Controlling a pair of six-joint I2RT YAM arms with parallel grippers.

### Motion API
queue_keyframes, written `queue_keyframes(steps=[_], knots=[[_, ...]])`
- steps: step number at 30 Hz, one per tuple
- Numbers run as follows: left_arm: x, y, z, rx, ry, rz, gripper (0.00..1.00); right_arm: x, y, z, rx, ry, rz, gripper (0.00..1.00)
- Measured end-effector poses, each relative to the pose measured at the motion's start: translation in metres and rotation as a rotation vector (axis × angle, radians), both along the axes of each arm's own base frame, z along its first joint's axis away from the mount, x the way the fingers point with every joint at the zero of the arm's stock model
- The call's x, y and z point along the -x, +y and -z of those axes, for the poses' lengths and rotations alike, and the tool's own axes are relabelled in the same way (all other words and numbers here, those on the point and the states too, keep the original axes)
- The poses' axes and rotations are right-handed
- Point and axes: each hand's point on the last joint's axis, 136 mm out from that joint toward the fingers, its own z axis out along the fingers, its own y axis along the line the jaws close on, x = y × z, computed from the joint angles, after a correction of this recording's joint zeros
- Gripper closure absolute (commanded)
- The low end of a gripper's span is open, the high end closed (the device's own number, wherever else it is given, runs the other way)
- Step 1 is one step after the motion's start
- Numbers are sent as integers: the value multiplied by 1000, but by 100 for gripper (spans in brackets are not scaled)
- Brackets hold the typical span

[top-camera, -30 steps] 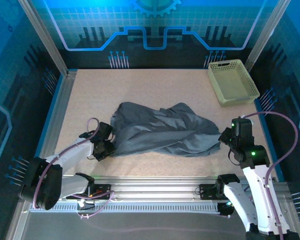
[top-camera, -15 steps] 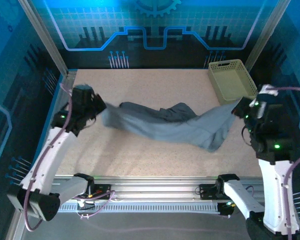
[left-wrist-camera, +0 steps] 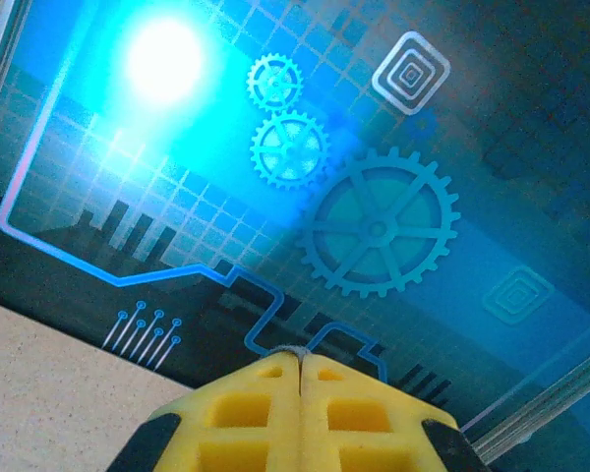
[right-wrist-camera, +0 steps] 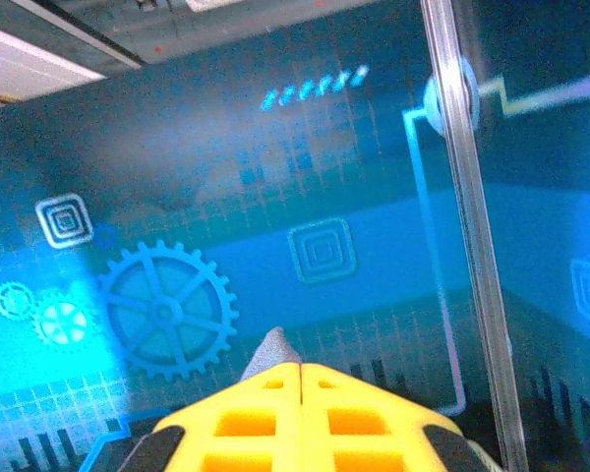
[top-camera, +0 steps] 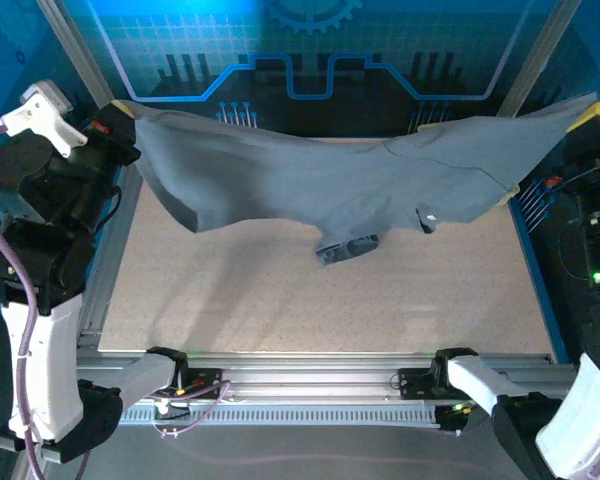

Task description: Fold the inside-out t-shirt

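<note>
Now the grey t-shirt hangs in the air, pulled out wide like washing on a line, high over the surface. The left fingers pinch one end of it at the far left. The right fingers pinch the other end at the far right. Both pairs are pressed tight together on the cloth. In the right wrist view a little grey tip of cloth pokes up from between the yellow fingers. A bunched bit in the middle droops lowest, near the surface; I cannot tell if it touches.
</note>
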Motion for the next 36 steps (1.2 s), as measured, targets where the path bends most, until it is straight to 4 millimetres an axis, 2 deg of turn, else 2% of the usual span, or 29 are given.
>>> queue_keyframes(steps=[3,6,8,10,13,15,19,23,26,29,31,33,36], knots=[[7,1,-3,-17,-13,-1,100,12,3,-13,29,-45,-15,100],[7,1,-3,-39,-13,-3,100,16,6,-25,51,-76,-23,100],[3,1,-1,-54,-5,-3,100,11,6,-30,61,-86,-21,100],[-7,-1,3,-71,13,-3,100,-2,7,-32,68,-79,-19,100],[-36,-5,19,-95,73,-1,100,-38,8,-26,76,-34,-18,100],[-63,-10,38,-112,138,1,100,-71,10,-16,83,18,-18,100],[-123,-11,92,-135,298,-7,100,-137,12,11,100,130,-17,100],[-173,4,148,-115,453,-30,100,-212,14,51,111,258,-21,100],[-207,17,169,-77,511,-34,100,-257,11,68,100,304,-27,100],[-239,26,162,-30,490,-20,100,-290,-1,64,40,276,-40,100],[-258,31,138,4,424,0,100,-300,-12,54,-19,225,-57,100],[-271,35,102,40,312,27,100,-303,-25,43,-91,168,-84,100],[-266,44,56,96,168,60,100,-296,-34,17,-171,60,-135,100]])
